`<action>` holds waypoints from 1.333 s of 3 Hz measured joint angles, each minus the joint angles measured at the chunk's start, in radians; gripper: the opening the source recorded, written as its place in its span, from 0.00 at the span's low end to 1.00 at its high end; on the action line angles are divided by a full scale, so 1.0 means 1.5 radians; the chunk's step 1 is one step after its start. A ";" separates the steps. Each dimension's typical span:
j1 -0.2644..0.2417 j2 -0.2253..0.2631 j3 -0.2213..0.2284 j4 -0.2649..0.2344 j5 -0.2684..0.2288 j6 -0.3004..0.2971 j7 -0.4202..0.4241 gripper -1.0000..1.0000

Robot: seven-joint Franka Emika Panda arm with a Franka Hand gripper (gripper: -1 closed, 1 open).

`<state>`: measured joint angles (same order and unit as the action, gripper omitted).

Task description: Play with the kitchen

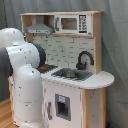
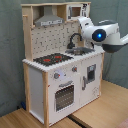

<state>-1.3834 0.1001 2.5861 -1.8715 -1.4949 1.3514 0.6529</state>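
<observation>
Tall pale-wood and white toy kitchen [image 1: 75, 75] with black faucet [image 2: 75, 39]; white robot arm [image 2: 102, 36] hides the gripper, so its state cannot be told.

Even, soft light; slight blur

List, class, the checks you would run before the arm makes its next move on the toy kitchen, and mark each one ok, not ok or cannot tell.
1. The kitchen stands upright on the floor: ok.
2. The oven door is closed: ok.
3. The stovetop is free of loose things: ok.
4. The sink is clear of loose things: cannot tell; something dark lies in it in the first exterior view.
5. The arm is near the faucet without touching it: cannot tell.
6. The gripper's state: cannot tell; it is hidden in both exterior views.
</observation>
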 joint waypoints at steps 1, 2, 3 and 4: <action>-0.012 0.000 -0.002 0.038 0.045 0.000 0.033 1.00; -0.027 0.000 -0.003 0.071 0.095 0.001 0.081 1.00; -0.043 0.000 -0.004 0.094 0.137 0.002 0.125 1.00; -0.063 0.000 -0.009 0.118 0.189 0.008 0.174 1.00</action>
<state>-1.4782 0.1003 2.5730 -1.6937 -1.2118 1.3637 0.9138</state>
